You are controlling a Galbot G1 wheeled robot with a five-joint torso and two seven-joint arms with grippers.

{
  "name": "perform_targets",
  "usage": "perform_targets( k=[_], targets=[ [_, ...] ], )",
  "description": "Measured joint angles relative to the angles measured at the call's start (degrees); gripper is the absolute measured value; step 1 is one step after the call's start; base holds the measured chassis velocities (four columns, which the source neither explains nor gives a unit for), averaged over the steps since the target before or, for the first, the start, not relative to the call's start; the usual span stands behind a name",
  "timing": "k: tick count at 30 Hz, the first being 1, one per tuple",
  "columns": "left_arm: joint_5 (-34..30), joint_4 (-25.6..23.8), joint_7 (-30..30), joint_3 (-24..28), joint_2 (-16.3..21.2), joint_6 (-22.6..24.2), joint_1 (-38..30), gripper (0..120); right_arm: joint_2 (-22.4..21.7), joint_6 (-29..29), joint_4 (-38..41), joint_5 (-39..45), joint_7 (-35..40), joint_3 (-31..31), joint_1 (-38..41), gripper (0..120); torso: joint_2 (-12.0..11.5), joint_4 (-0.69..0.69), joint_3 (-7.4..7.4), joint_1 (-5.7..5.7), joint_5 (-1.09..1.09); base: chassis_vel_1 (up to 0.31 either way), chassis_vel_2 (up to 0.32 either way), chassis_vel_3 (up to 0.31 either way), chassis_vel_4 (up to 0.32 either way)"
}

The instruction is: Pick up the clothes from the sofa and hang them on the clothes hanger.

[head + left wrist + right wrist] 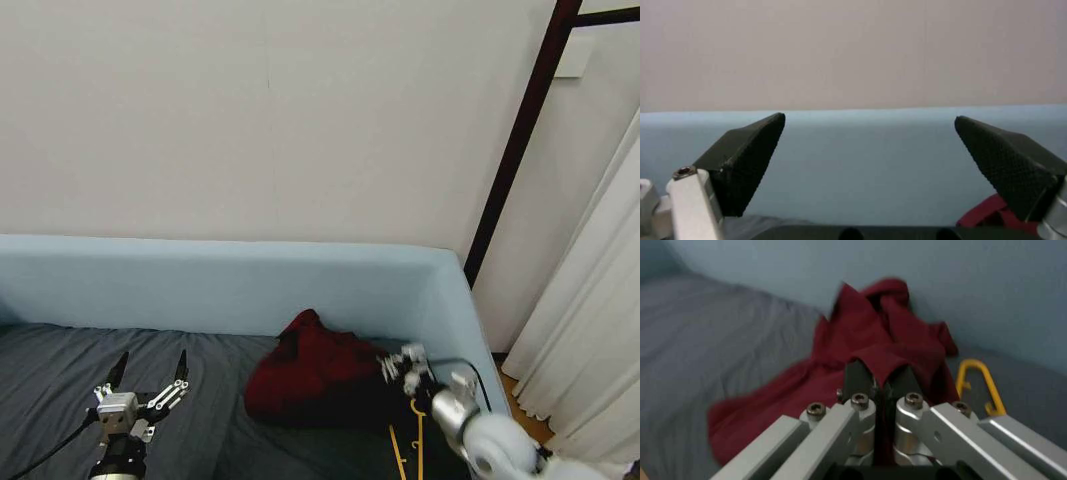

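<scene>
A crumpled dark red garment (310, 378) (867, 345) lies on the grey seat of the sofa (60, 365), in its right corner. My right gripper (402, 364) (881, 371) sits at the garment's right edge, with its dark fingers pressed together and a fold of red cloth between the tips. A yellow hanger (418, 440) (979, 382) lies on the seat just beside that gripper. To the left, my left gripper (150, 378) (870, 125) is held about level above the seat and stands open, its fingers (747, 160) wide apart with nothing between them. A bit of the red garment (987, 215) shows past it.
The light blue backrest (220, 285) runs along the white wall, and the sofa's right armrest (455, 320) closes off the corner. A dark rack pole (515, 150) rises behind the armrest. White curtains (590, 330) hang at the far right.
</scene>
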Motion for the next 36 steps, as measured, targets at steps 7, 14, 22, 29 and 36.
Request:
perform_targets(
  k=[7, 14, 22, 29, 36],
  targets=[
    [0.11, 4.16, -0.82, -1.18, 1.39, 1.11, -1.87, 100, 0.45, -4.52, -2.93, -6.40, 0.70, 2.39, -6.82, 0, 0.00, 0.07, 0.00, 0.00, -0.02, 0.000, 0.000, 0.000, 0.000],
    [0.43, 6.48, -3.24, -2.11, 1.72, 3.42, -2.97, 100, 2.61, -8.78, -7.35, -10.52, 3.39, 1.56, -6.74, 21, 0.00, 0.06, 0.01, 0.01, -0.03, 0.000, 0.000, 0.000, 0.000],
    [0.38, 8.50, -3.17, -2.91, 3.75, 3.38, -3.10, 100, 6.20, -26.96, 1.70, -6.70, 26.10, -0.38, -6.23, 53, 0.00, 0.05, 0.01, 0.01, -0.03, 0.000, 0.000, 0.000, 0.000],
    [0.51, 8.35, -3.10, -3.29, 4.18, 2.81, -2.96, 100, 4.55, -23.56, 9.75, -4.55, 25.10, -1.26, -7.19, 78, 0.00, 0.03, 0.01, 0.01, -0.05, 0.000, 0.000, 0.000, 0.000],
    [2.01, 8.78, -2.44, -3.23, 3.60, 2.26, -2.50, 100, 13.03, -7.09, -6.44, -12.24, 11.41, -3.18, -1.17, 99, -0.02, 0.06, 0.02, 0.02, -0.01, 0.000, 0.000, 0.000, 0.000]
  ],
)
